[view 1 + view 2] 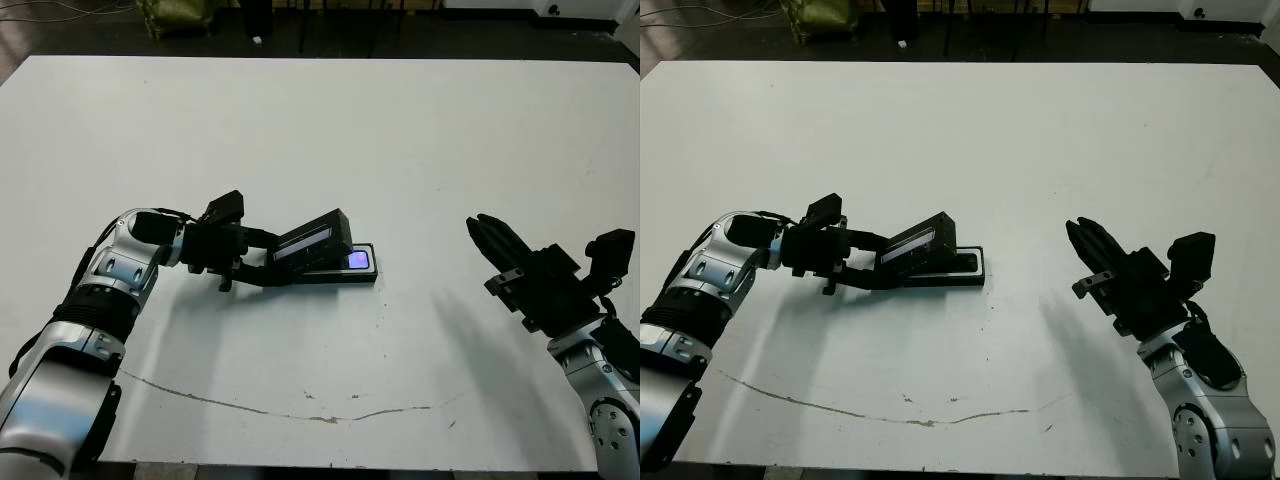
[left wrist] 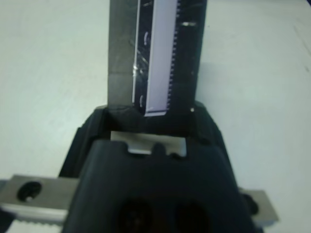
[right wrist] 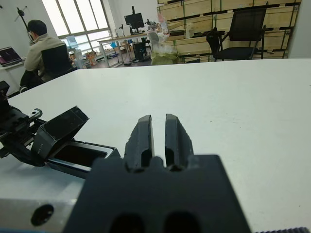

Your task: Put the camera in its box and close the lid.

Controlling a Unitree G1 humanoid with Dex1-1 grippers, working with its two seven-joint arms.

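Observation:
The black box point(image 1: 368, 274) lies near the table's middle, and the camera point(image 1: 357, 260) rests inside it, its bluish-purple glint showing at the right end. Above the box's left part the lid point(image 1: 312, 240) slants upward, its silvery stripe facing me. My left gripper point(image 1: 268, 260) is shut on the lid's lower left end; in the left wrist view the lid point(image 2: 155, 53) stands right in front of the fingers. My right gripper point(image 1: 487, 232) hovers well to the right of the box, shut and holding nothing, and its wrist view shows the tilted lid point(image 3: 60, 127) over the box point(image 3: 82, 158).
A thin dark crack line point(image 1: 300, 408) runs across the table near its front edge. Beyond the table's far side, a person point(image 3: 41, 48) sits at a laptop, and an office chair point(image 3: 243, 29) stands by shelves.

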